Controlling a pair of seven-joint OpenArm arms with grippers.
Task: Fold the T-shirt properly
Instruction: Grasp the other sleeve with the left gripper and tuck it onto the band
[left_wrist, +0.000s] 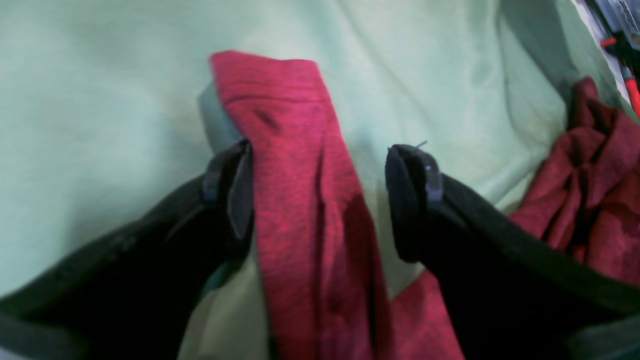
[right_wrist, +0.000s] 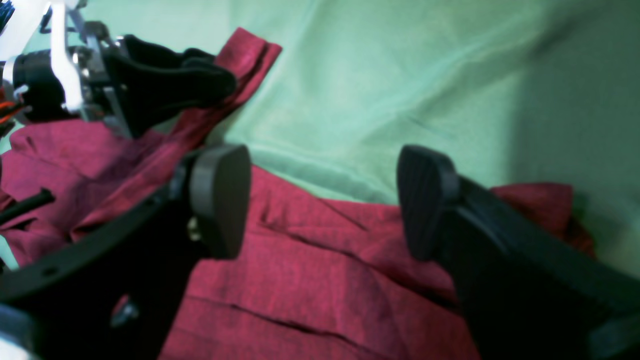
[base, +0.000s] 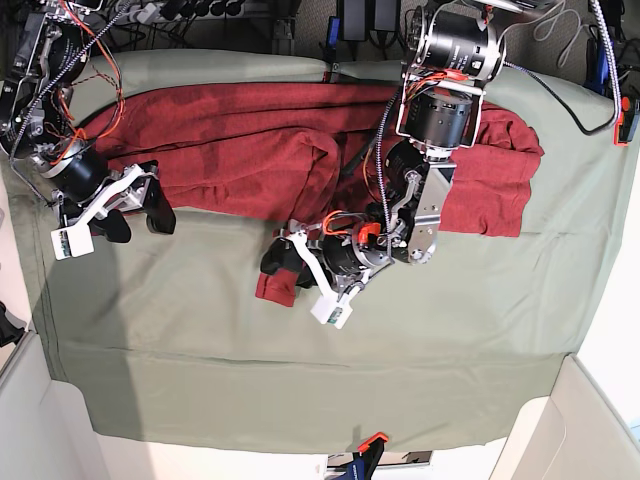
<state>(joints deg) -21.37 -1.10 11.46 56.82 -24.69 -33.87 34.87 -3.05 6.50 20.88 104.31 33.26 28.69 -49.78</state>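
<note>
Cloth of pale green (base: 300, 370) covers the whole bench, and the T-shirt (base: 250, 140) lies on it along the far edge, a dark red knit garment spread from the left side to the right side of the base view. Its body is wrinkled and partly doubled over near the middle. One long sleeve (base: 277, 285) comes out from this mass toward the centre of the bench, and its cuff end rests flat on the green cloth.

The left gripper (left_wrist: 320, 195) is low over this sleeve. In the left wrist view its two black fingers stand wide apart, one on each side of the sleeve (left_wrist: 300, 210). The finger on the left of that view touches the edge of the fabric or is just beside it, I cannot tell which; the other finger (left_wrist: 415, 195) is apart from the sleeve, with green cloth visible between them. The fabric is not pinched.

The right gripper (right_wrist: 325, 200) is near the left edge of the bench in the base view, at the border where the red fabric meets the green cloth. Its jaws are spread fully, and nothing is between the pads (right_wrist: 220, 197). Below them the right wrist view shows creased red fabric (right_wrist: 310, 280), and the other arm's black fingers over the sleeve farther away.
</note>
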